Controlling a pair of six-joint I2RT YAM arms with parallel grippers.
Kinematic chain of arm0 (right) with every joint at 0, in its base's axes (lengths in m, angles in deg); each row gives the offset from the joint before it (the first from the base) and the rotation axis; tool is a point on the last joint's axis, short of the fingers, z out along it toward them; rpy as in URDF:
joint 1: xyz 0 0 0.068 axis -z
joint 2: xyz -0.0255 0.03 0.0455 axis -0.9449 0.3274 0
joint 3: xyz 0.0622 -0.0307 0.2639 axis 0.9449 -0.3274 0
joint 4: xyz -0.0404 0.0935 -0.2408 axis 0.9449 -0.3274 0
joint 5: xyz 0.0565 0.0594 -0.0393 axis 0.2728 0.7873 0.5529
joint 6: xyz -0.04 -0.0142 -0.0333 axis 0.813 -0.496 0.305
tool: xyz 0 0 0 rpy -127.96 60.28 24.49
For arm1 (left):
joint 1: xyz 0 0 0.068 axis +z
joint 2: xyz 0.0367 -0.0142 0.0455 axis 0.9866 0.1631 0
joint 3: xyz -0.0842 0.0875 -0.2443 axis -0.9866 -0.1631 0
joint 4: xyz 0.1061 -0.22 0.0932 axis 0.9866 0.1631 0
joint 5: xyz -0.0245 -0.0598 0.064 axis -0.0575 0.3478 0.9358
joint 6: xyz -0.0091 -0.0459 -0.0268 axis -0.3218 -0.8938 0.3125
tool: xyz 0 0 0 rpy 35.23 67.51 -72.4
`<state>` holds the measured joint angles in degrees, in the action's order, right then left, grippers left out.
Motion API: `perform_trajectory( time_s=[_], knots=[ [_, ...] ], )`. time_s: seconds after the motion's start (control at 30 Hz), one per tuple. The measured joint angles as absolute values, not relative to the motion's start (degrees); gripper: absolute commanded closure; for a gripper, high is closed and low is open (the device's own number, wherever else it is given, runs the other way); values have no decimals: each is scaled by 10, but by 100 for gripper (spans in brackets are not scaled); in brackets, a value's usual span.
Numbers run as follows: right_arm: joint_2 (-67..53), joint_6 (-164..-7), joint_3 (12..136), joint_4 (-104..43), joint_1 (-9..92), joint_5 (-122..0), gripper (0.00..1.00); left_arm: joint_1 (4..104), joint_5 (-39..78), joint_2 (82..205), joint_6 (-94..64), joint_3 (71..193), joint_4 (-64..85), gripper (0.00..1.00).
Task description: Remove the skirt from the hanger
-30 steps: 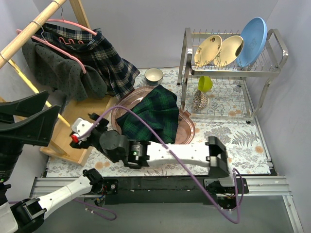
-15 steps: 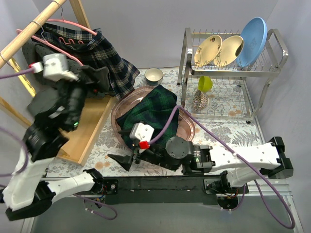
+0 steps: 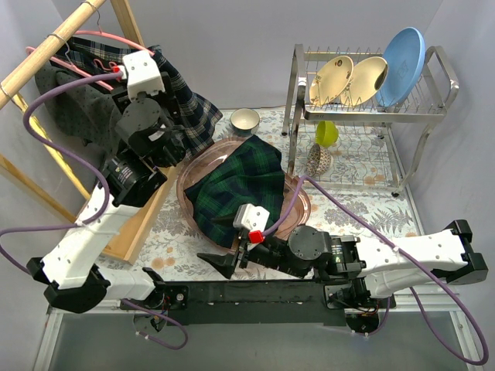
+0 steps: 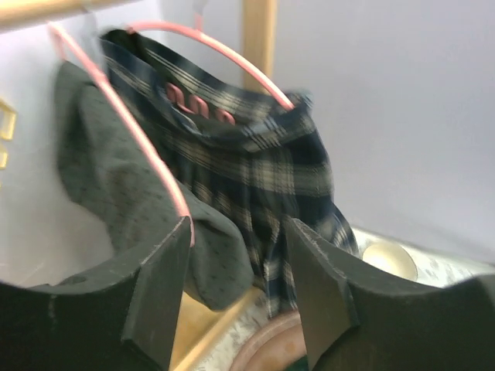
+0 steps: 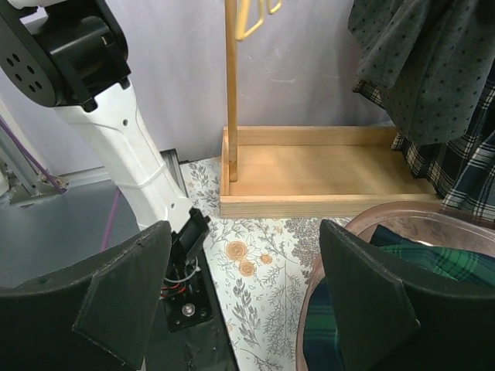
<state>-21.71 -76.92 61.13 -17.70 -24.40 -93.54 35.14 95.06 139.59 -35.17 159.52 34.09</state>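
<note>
Skirts (image 3: 193, 116): two on hangers (image 4: 232, 62), one in bowl (image 3: 199, 161).

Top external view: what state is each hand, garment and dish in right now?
Left hand: open, empty.
Right hand: open, empty.
Plaid skirt: hanging on the pink hanger.
Grey garment: hanging on a second hanger.
Green tartan cloth: lying in the pink basin.
Plates: standing upright in the rack.
White bowl: upright on the table.

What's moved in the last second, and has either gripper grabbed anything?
The left gripper came down from the left to the plaid skirt on its pink hanger, open, gripping nothing. The right gripper drew back rightward, also open. The green skirt in the basin stayed put.
</note>
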Motion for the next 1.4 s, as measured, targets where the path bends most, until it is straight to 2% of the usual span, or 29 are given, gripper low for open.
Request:
perform_trajectory(
  time_s=[0.2, 0.37, 0.5, 0.67, 0.9, 0.97, 1.07, 1.1, 1.2, 1.23, 1.27, 1.4],
  knots=[
    [-226, -771, 607, -180, -244, -939, 16, 373, 1011, 1416, -218, 1600, 201, 46],
    [-226, -772, 607, -185, -244, -939, 16, 427, 1019, 1455, -188, 1614, 191, 42],
    [-226, -774, 607, -188, -244, -939, 16, 476, 996, 1470, -244, 1632, 269, 36],
    [-226, -775, 607, -196, -244, -939, 16, 558, 917, 1496, -372, 1701, 414, 36],
    [-226, -775, 607, -198, -245, -941, 16, 625, 841, 1486, -462, 1656, 482, 39],
    [-226, -775, 607, -200, -245, -941, 16, 647, 822, 1489, -479, 1648, 493, 44],
    [-226, -775, 607, -200, -246, -943, 16, 662, 805, 1490, -494, 1639, 502, 58],
    [-226, -775, 607, -200, -246, -943, 16, 663, 800, 1490, -497, 1639, 503, 66],
    [-226, -775, 606, -200, -247, -945, 16, 663, 788, 1490, -502, 1640, 502, 82],
    [-226, -775, 605, -199, -247, -947, 17, 663, 784, 1490, -502, 1640, 502, 94],
    [-226, -775, 603, -200, -248, -948, 16, 662, 780, 1490, -503, 1642, 502, 100],
    [-228, -775, 599, -200, -248, -949, 16, 669, 774, 1489, -505, 1647, 501, 100]
  ],
)
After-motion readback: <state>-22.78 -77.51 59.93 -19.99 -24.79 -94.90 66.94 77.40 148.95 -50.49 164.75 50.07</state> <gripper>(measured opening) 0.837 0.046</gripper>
